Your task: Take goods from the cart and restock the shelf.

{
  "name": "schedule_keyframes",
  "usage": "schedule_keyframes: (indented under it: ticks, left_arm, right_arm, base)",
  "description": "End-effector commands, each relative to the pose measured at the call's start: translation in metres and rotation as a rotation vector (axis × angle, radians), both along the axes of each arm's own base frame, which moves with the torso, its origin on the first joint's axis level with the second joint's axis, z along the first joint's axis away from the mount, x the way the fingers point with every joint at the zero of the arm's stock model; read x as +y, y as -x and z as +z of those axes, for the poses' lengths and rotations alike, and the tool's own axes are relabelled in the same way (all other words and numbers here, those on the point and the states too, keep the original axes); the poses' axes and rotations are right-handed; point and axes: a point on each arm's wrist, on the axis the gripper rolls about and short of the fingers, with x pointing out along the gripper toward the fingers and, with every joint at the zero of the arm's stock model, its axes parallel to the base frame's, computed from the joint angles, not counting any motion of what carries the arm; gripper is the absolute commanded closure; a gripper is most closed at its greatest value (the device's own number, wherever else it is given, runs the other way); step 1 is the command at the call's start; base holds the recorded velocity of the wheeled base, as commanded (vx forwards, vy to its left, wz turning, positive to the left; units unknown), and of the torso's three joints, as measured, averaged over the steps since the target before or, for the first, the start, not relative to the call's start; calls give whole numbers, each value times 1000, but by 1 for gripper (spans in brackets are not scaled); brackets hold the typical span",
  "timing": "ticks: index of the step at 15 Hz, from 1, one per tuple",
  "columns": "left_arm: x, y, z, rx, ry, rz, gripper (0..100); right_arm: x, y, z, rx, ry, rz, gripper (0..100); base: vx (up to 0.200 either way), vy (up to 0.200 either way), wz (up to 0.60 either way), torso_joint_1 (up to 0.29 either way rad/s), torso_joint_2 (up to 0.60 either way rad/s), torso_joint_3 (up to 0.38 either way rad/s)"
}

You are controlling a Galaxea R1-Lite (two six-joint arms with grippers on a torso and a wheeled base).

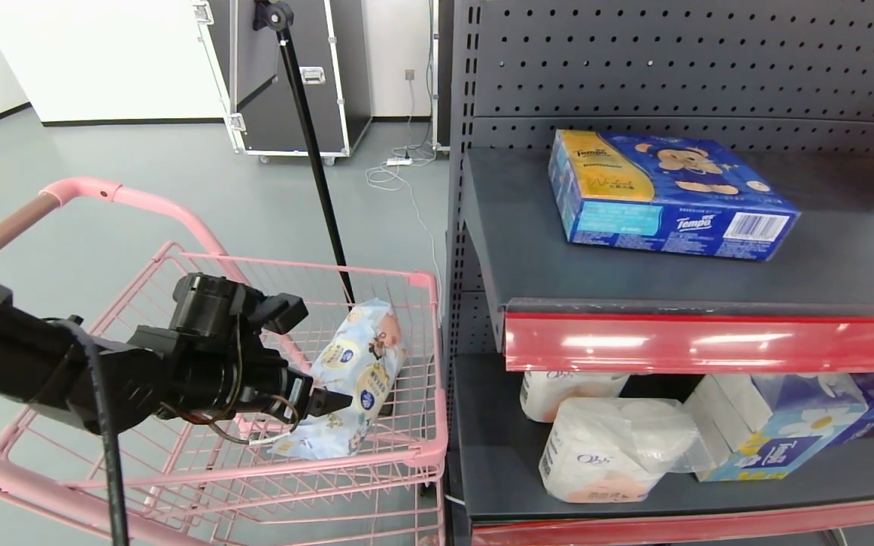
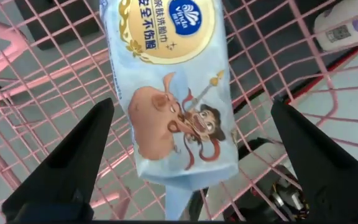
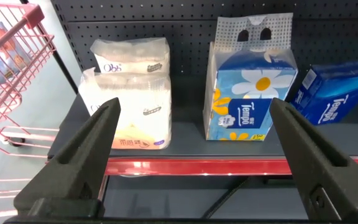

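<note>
Tissue pack (image 1: 361, 371), a pale blue film-wrapped bundle printed with cartoon figures, is seen in the pink wire cart (image 1: 425, 447). It is propped at a tilt, with its upper end leant towards the cart's far wall on the side nearest the shelf (image 1: 513, 243).

It is judged to be light and soft. The wrap looks glossy and loose, so it is likely to be slippery and to dent under pressure, though nothing in it seems breakable. A hold is best taken across the narrow width of the body, around the middle, where the stacked tissues give firm backing. The crimped end flap is better avoided, since it may slip or tear.

The left gripper (image 2: 192, 106) is held open over the tissue pack, one finger on each side with a gap left on both, so nothing is gripped yet. A fingertip may be caught in the wire mesh beneath if the gripper is driven too deep.

The right gripper (image 3: 194, 106) is also open and empty. It is faced towards the lower board (image 3: 185, 146), where white roll packs (image 3: 129, 93) and a blue daisy-printed tissue bag (image 3: 247, 93) are stocked. On the upper board a blue tissue box (image 1: 664, 197) is laid flat.
</note>
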Motion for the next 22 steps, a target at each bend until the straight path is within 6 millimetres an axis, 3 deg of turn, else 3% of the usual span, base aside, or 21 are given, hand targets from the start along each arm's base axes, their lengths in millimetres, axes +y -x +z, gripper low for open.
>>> schedule_keyframes:
  ticks: [1,9,10,14,16,18,21,22]
  left_arm:
    - [-3,-10,-18,45,-20,7,0]
    - [-16,-26,-59,52,-45,-4,0]
    - [-16,-26,-62,59,-46,-5,100]
    - [-15,-22,-51,41,-34,8,100]
    - [-7,-15,-19,-30,9,46,100]
    - [1,3,49,-204,99,81,100]
    - [32,49,127,-438,166,153,100]
    - [47,75,154,-531,180,192,100]
  right_arm:
    - [0,0,0,0,0,0,0]
    - [0,0,0,0,0,2,0]
    - [0,0,0,0,0,2,0]
    - [0,0,0,0,0,2,0]
    - [0,0,0,0,2,2,0]
    - [0,0,0,0,3,2,0]
    - [0,0,0,0,3,2,0]
    - [0,0,0,0,2,2,0]
  base:
    - [0,0,0,0,0,0]
    - [0,0,0,0,0,0]
    - [0,0,0,0,0,0]
    - [0,0,0,0,0,0]
    - [0,0,0,0,0,0]
    - [0,0,0,0,0,0]
    - [0,0,0,0,0,0]
    - [0,0,0,0,0,0]
